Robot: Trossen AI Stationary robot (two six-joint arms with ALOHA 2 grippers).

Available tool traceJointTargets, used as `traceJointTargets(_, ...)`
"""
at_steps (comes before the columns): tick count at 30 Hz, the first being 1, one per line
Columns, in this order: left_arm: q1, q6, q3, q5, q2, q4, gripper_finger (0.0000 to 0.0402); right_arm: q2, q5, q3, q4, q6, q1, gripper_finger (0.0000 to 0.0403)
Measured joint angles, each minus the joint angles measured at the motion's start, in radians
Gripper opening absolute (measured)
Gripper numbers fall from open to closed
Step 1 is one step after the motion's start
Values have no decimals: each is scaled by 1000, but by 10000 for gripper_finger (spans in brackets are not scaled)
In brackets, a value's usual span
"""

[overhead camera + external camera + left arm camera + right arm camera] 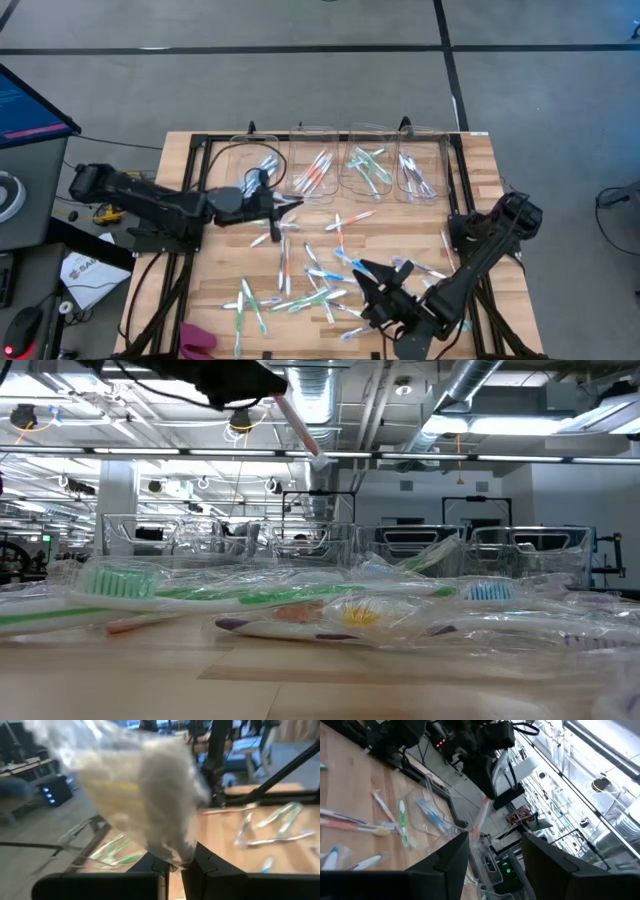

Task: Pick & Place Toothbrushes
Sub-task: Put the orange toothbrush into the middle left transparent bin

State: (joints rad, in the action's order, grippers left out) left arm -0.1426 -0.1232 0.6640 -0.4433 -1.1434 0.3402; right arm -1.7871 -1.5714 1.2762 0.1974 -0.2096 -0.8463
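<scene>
The left gripper [292,203] is held above the table [470,180], just in front of the row of four clear bins [345,165], between the first and second bin counted from the left arm's side. Its fingers are clamped together on a wrapped toothbrush [297,426] with an orange-red handle; in the left wrist view the crinkled clear wrapper [150,800] is pinched between the two dark fingertips [202,865] and fills most of the picture. In the low view the held brush is seen tilted, well above the heap.

The right gripper [377,287] is seen high over the near side of the table, well apart from the bins, above the loose toothbrushes [310,275]. Its fingers [447,857] are spread apart, and nothing appears to be held between them, though that view is dim.

Sorted brushes are seen in the bins: blue in the first, orange-red in the second, green in the third, and what seems purple in the fourth. The remaining brushes are scattered in front of the bins.
</scene>
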Motion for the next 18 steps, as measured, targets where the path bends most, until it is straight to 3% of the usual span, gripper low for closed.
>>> traceJointTargets(8,158,-4,265,8,-74,-380,15,29,0,0,20,53,-6,159)
traceJointTargets(18,392,33,621,208,-309,-845,15,29,0,0,45,113,-6,153)
